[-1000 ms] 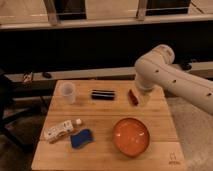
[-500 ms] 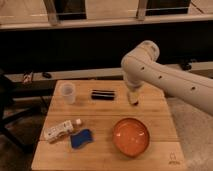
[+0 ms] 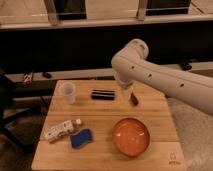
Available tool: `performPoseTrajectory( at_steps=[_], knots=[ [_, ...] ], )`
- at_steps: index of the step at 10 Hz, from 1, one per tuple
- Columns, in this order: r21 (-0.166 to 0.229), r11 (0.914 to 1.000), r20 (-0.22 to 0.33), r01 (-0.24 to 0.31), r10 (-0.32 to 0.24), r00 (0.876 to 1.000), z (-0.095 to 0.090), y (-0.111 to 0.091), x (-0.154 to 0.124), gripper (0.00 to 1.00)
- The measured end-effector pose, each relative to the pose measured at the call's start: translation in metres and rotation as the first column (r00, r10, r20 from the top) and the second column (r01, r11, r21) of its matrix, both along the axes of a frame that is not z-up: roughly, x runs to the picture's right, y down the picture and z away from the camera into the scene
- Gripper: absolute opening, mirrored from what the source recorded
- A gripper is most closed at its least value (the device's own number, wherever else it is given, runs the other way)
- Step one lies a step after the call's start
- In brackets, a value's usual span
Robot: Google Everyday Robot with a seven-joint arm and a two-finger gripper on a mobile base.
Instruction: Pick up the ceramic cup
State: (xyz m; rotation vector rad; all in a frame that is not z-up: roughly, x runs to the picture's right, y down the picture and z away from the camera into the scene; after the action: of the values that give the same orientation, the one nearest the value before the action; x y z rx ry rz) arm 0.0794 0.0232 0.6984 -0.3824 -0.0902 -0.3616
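We log the wooden bench [image 3: 107, 159] in the middle of the view, seen from above and in front. The ceramic cup [image 3: 68, 92] stands upright near the far left corner; it is pale, has no handle, and is much smaller than the bowl; it stands apart from the other items.

To the right of the cup, along the far side, lies a small black oblong object [image 3: 103, 94]; further right is a small red object [image 3: 134, 99], which we cannot identify.

The white arm [image 3: 160, 77] comes in from the right and bends down over the far middle of the bench. The tool [image 3: 126, 94] hangs from its wrist, pointing down, between the black object and the red one and just beside the red one; its fingers are spread, pinching nothing; it is well apart from the cup.

On the near side, a white bottle [image 3: 60, 130] lies on its side at the left; a blue sponge [image 3: 81, 138] lies just beside it; a wide orange bowl [image 3: 130, 136] sits upright, right of centre.
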Motion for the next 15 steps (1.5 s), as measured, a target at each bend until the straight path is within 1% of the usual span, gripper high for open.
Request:
performPoseTrajectory(
  at_steps=[1,3,5,8,9,10,11,12,13,15],
  knots=[
    [0.010,0.9995,0.023,0.031,-0.031,0.999,0.001,-0.004,-0.009,0.80],
    [0.026,0.9969,0.054,0.074,-0.075,0.996,0.004,-0.008,-0.020,0.80],
    [0.041,0.9935,0.082,0.106,-0.109,0.991,0.006,-0.011,-0.031,0.80],
    [0.064,0.9856,0.122,0.157,-0.164,0.979,0.012,-0.015,-0.047,0.80],
    [0.073,0.9811,0.141,0.179,-0.188,0.972,0.014,-0.016,-0.057,0.80],
    [0.082,0.9781,0.158,0.192,-0.202,0.966,0.016,-0.018,-0.061,0.80],
    [0.085,0.9787,0.164,0.187,-0.199,0.966,0.017,-0.020,-0.063,0.80],
    [0.092,0.9770,0.176,0.192,-0.206,0.963,0.019,-0.021,-0.068,0.80],
    [0.102,0.9742,0.192,0.202,-0.218,0.957,0.021,-0.023,-0.077,0.80],
    [0.119,0.9671,0.213,0.224,-0.246,0.946,0.024,-0.028,-0.082,0.80]
  ],
)
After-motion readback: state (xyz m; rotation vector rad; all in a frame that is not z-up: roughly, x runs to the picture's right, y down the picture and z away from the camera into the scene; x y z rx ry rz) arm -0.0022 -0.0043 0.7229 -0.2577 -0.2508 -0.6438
